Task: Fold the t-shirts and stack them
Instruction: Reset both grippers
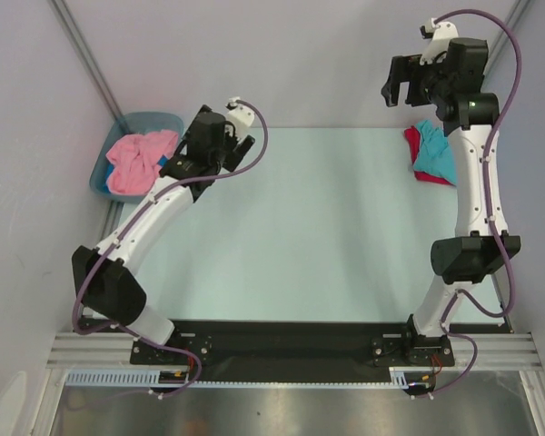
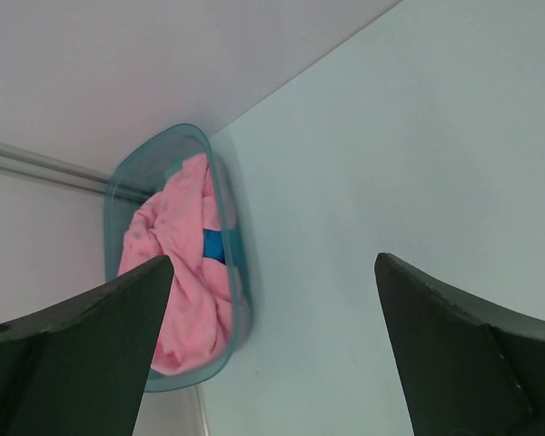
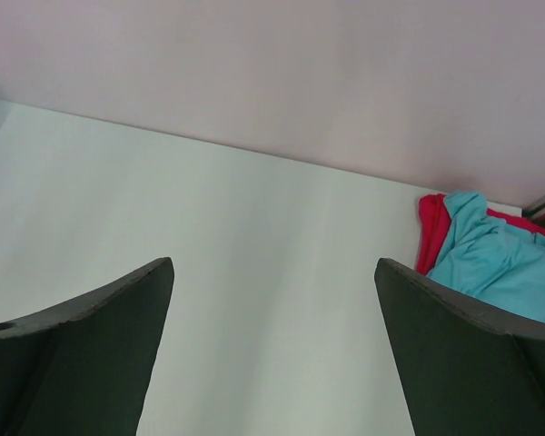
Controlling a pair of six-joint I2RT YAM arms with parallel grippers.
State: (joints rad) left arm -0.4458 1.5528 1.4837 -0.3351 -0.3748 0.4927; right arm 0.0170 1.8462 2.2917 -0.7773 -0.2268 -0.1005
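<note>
While both arms hang over the pale surface (image 1: 291, 236), I see nothing clamped on either side. The left gripper (image 2: 272, 260) has its fingers (image 2: 100, 345) spread wide, with mostly bare surface in the gap between them. The pink t-shirt (image 2: 177, 272) lies crumpled in the grey-blue tub (image 1: 156, 119) at the far left corner. In the left wrist view it sits ahead of the fingers and off toward the left one, apart from both tips. A small bright blue patch (image 2: 213, 243) shows beside the pink cloth inside the tub; I cannot tell what it is. The right gripper (image 3: 272, 262) is spread just as wide and holds nothing, raised near the back wall in the overhead view. The turquoise t-shirt (image 3: 495, 268) rests on top of the crimson red t-shirt (image 3: 428, 227) at the far right edge of the surface, the red showing along its left side. From the right wrist camera that pile lies beyond the right-hand finger and outside the gap, touching neither finger.
</note>
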